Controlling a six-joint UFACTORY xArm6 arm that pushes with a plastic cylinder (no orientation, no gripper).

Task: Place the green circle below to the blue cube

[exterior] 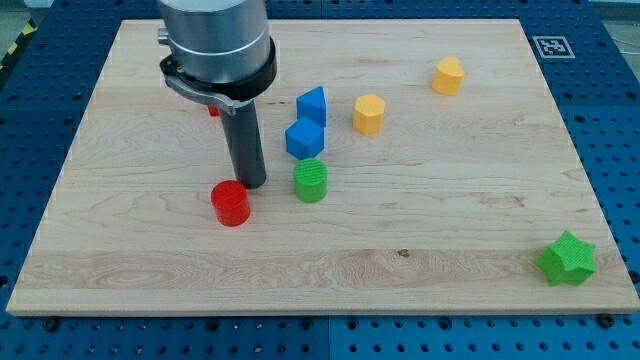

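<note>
The green circle (311,181), a short cylinder, stands on the wooden board just below the blue cube (305,138), almost touching it. A second blue block (312,103), wedge-like, sits just above the cube. My tip (250,184) rests on the board to the left of the green circle, with a small gap between them, and just above and right of a red cylinder (230,203). The rod runs up to the arm's grey body at the view's top.
Two orange blocks lie to the right, one (368,114) near the blue blocks and one (448,76) farther up. A green star (567,259) sits at the bottom right. A small red block (213,110) peeks from behind the arm.
</note>
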